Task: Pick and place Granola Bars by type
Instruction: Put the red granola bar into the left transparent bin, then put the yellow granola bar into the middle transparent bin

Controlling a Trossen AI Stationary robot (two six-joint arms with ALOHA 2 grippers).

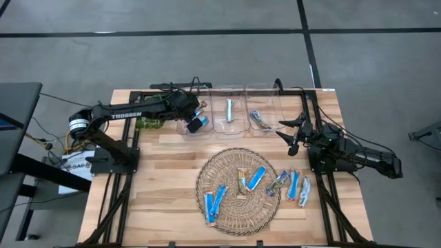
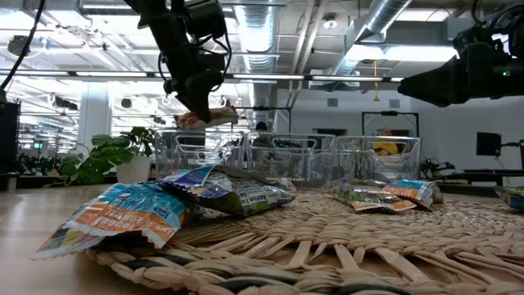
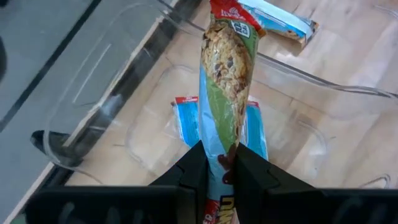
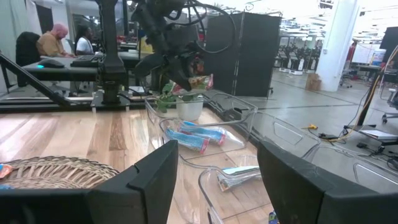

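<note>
My left gripper [image 3: 219,173] is shut on a multicoloured red, green and tan granola bar [image 3: 227,81] and hangs over the left clear bin [image 1: 195,110] at the table's far edge. A bright blue bar [image 3: 186,124] lies flat on that bin's floor under the held one. The middle bin has a pale blue-silver bar [image 1: 229,109] and the right bin has another bar [image 1: 259,119]. More bars lie on the round wicker mat [image 1: 238,213], and three [image 1: 294,184] lie on the table to its right. My right gripper [image 1: 293,141] is open and waits near the right bin. My left gripper pinches the multicoloured bar around its middle between its two fingers. The fingers come from above, slanting down, and cross the bar. The bar is lifted clear and its ends stick out on both sides of the fingertips, above the left bin.
Three clear bins [image 1: 229,127] stand side by side along the far edge. A green plant [image 1: 148,124] sits left of them under my left arm. The wicker mat fills the table's near middle, with bare wood [image 1: 165,172] to its left. People sit in the room beyond [image 4: 53,40].
</note>
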